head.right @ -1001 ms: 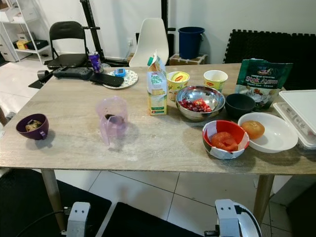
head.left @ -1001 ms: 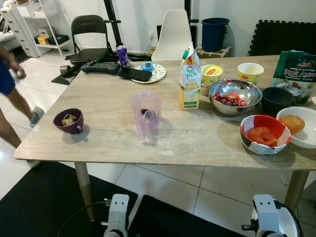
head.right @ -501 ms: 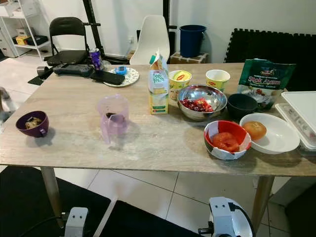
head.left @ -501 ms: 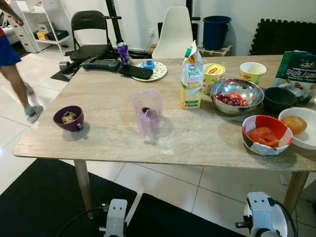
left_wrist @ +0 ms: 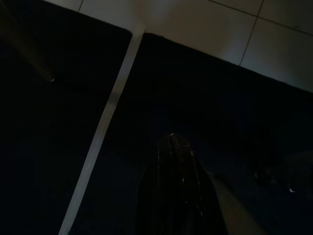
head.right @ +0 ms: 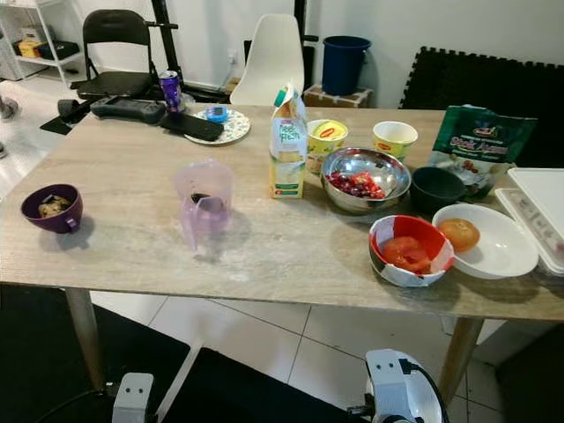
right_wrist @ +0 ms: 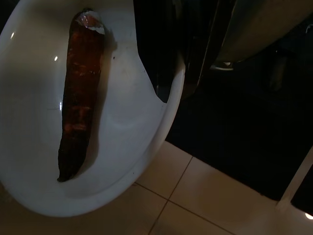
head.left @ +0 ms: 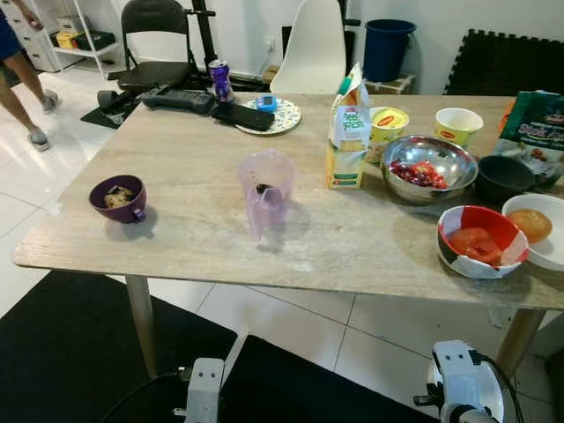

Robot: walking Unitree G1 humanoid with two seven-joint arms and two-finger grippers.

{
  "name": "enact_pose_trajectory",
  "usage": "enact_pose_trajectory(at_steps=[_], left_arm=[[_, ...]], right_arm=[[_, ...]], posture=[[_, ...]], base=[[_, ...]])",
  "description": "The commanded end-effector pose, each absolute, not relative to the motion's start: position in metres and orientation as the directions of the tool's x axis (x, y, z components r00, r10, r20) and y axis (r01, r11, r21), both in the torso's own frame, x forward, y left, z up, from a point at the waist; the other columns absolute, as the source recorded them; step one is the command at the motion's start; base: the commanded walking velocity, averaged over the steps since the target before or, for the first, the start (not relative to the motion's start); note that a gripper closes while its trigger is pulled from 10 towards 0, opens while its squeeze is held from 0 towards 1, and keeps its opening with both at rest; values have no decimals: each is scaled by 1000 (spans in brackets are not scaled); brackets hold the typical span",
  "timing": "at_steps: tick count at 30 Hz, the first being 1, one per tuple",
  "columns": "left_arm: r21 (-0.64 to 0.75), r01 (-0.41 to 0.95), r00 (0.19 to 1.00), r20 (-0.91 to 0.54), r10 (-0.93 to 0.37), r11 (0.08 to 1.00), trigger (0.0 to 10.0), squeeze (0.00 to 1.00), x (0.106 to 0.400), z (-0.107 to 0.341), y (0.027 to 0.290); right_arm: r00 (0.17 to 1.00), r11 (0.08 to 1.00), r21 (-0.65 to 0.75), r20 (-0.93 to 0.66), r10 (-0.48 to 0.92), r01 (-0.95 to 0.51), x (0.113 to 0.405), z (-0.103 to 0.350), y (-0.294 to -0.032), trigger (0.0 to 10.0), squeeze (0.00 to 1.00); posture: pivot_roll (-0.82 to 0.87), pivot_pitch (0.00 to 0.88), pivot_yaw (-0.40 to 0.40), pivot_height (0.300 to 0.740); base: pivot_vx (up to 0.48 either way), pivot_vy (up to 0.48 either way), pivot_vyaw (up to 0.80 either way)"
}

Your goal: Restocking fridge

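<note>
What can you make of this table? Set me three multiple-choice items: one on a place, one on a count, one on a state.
1. The milk carton stands:
A. on the floor
B. beside the steel bowl, on the robot's left of it
C. on a chair

2. Yellow cups behind that bowl:
A. one
B. two
C. four

3. The lilac jug is:
A. upright
B. on its side
C. upside down

B: the carton is next to the bowl's left rim.
B: a pair sits behind the bowl.
A: its open mouth faces up.
</note>
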State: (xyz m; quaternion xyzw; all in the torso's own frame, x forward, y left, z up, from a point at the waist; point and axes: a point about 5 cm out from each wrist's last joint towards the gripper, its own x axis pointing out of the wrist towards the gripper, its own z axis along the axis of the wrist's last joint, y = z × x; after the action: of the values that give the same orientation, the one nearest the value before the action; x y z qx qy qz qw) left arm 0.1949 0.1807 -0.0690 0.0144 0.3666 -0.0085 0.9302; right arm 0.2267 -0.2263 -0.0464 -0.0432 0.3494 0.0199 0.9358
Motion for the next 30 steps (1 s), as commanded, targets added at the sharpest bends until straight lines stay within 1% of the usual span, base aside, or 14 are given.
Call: enact_pose_trajectory(at_steps=[1, 9, 10, 12, 14, 17, 20, 22, 23, 28, 30], left_arm=[[21, 58, 708, -705, -26, 998, 10000, 0, 188, -74, 175], [11, 42, 708, -706, -22, 999, 10000, 0, 188, -74, 173], [10, 36, 711, -703, -19, 999, 10000, 0, 189, -73, 176], [11, 18, 713, -701, -5, 1000, 10000, 0, 190, -72, 181], [18, 9, 716, -699, 6, 1000, 10000, 0, 192, -70, 186], [25, 8, 718, -696, 12, 1000, 10000, 0, 195, -68, 192], [31, -1, 718, -696, 22, 1000, 10000, 0, 197, -66, 197], [27, -22, 720, -694, 35, 999, 10000, 0, 199, -65, 200], [32, -54, 725, -686, 61, 998, 10000, 0, 204, -62, 205], [42, -63, 730, -679, 75, 997, 10000, 0, 206, -60, 209], [44, -90, 734, -672, 97, 995, 10000, 0, 205, -60, 213]], right_arm=[[741, 994, -79, -671, -2, -69, 219, -50, -231, 10000, 0], [750, 996, -63, -662, 2, -58, 223, -49, -228, 10000, 0], [751, 997, -53, -660, 5, -53, 224, -49, -225, 10000, 0], [750, 998, -41, -661, 5, -43, 225, -49, -222, 10000, 0], [748, 999, -24, -664, 8, -32, 225, -50, -217, 10000, 0], [750, 1000, -9, -662, 10, -22, 226, -51, -213, 10000, 0], [753, 1000, 5, -658, 15, -15, 228, -51, -209, 10000, 0], [752, 1000, 12, -659, 19, -14, 229, -51, -207, 10000, 0], [749, 1000, 14, -662, 26, -22, 231, -50, -204, 10000, 0], [749, 999, 16, -662, 32, -29, 232, -50, -201, 10000, 0], [748, 998, 3, -662, 47, -60, 234, -49, -199, 10000, 0]], posture=[[12, 150, -11, 740], [14, 151, 13, 740], [19, 137, 20, 740], [28, 148, 33, 740], [42, 122, 43, 740], [31, 120, 60, 740], [36, 113, 63, 740], [39, 114, 62, 740], [47, 117, 52, 740], [49, 113, 46, 740], [37, 110, 45, 740]], base=[[0, 0, 0], [0, 0, 0], [0, 0, 0], [0, 0, 0], [0, 0, 0], [0, 0, 0], [0, 0, 0], [0, 0, 0], [0, 0, 0], [0, 0, 0], [0, 0, 0]])
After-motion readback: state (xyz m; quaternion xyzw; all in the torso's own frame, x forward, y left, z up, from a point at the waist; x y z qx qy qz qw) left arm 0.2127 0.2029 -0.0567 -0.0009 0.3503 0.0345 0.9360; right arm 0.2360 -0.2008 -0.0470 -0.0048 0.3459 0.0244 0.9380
